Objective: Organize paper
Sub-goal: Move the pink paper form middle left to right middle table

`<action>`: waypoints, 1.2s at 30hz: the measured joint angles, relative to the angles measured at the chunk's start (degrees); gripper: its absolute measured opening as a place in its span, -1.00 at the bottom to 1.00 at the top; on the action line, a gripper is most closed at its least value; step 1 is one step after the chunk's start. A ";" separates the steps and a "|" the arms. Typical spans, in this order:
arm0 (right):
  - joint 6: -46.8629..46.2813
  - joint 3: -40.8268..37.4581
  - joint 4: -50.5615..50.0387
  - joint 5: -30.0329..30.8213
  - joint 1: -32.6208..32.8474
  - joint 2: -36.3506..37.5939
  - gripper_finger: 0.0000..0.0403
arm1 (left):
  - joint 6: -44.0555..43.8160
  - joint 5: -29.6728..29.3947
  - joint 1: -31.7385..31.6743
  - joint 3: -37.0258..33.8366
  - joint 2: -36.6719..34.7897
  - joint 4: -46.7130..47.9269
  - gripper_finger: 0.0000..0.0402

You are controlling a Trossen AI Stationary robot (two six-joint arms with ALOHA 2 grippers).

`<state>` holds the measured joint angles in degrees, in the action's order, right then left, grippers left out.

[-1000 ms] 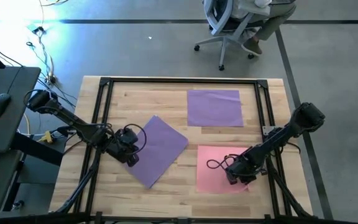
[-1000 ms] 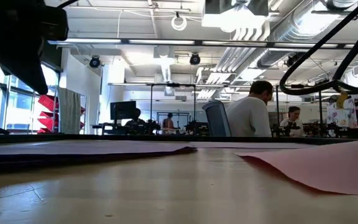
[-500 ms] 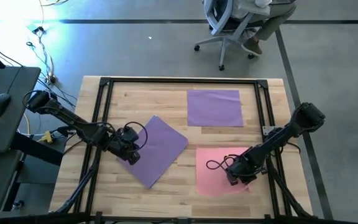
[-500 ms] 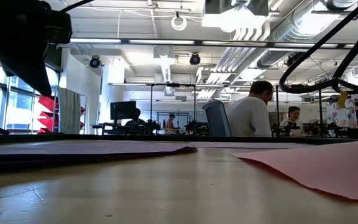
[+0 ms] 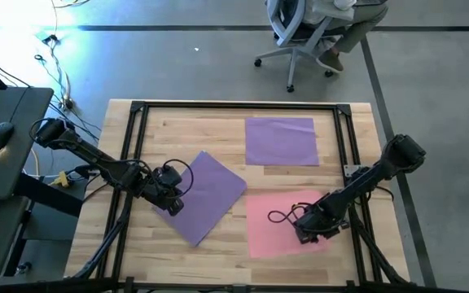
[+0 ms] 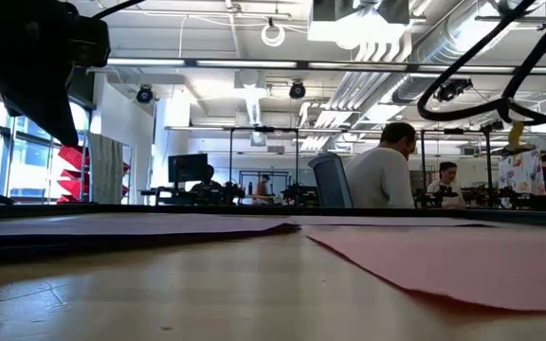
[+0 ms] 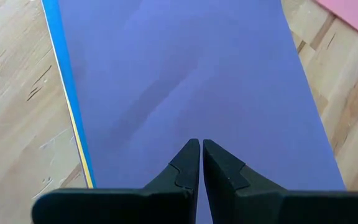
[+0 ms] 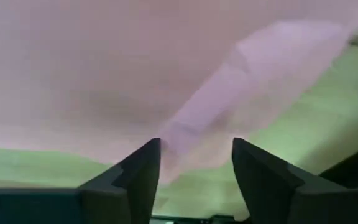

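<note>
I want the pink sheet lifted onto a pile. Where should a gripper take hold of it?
Probably its right-hand edge, coming from the right. The pink sheet lies flat, so only an edge offers grip, and the open right gripper sits there.

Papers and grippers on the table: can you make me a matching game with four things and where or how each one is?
Things:
1. pink paper
2. tilted purple paper
3. left gripper
4. right gripper

States:
A. fingers apart, above the pink sheet
B. turned at an angle, blue and yellow edges peeking out beneath
C. fingers shut, above purple paper
D. lies below the straight purple paper

Pairs: 1-D, 2-B, 3-C, 4-A
</note>
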<state>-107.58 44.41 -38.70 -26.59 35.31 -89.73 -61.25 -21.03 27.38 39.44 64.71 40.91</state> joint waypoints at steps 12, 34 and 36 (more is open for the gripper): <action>-0.40 1.06 3.70 5.48 -0.02 0.10 -0.56 | 10.32 2.85 -2.07 0.00 0.44 -5.82 -1.00; -10.11 -6.24 15.24 4.97 -0.39 0.13 -1.00 | 22.30 15.17 -12.60 0.02 7.32 -21.53 -1.00; -11.29 -6.21 15.20 5.06 -0.42 0.13 -1.00 | 22.32 14.54 -12.40 0.02 6.91 -21.02 -1.00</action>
<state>-118.87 38.20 -23.50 -21.53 34.89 -89.60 -38.94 -6.49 14.98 39.46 71.62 19.89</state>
